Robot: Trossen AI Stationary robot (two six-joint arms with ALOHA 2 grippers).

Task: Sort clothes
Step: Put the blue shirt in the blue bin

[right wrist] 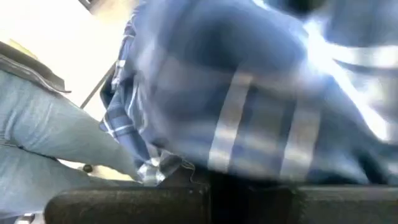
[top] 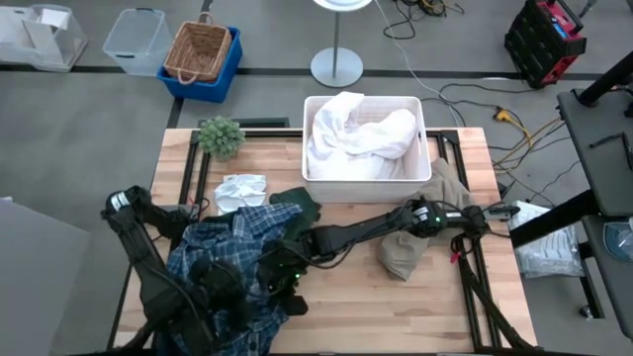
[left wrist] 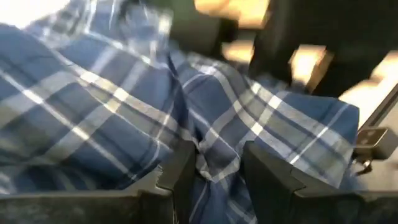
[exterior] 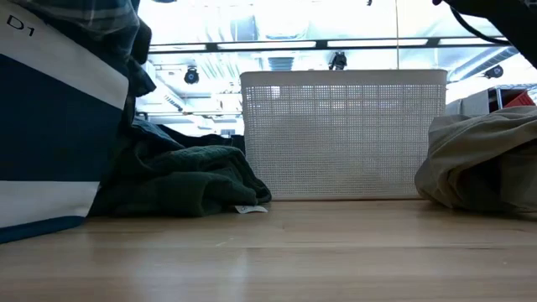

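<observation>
Plaid fabric [top: 223, 259], blue and white, is held up above the table's [top: 435, 307] front left and is pinched between the fingers of the left gripper [left wrist: 214, 171]. The right gripper [top: 287, 272] is buried in the same shirt; its fingers are closed. White clothes [top: 361, 133] are piled in the bin [top: 415, 176]; a khaki garment [top: 406, 252] lies nearby.

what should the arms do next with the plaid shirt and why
Probably lift it together. The left gripper has a fold of the plaid shirt pinched between its fingers, and the right gripper is pressed into the same shirt, which is held up above the table.
</observation>
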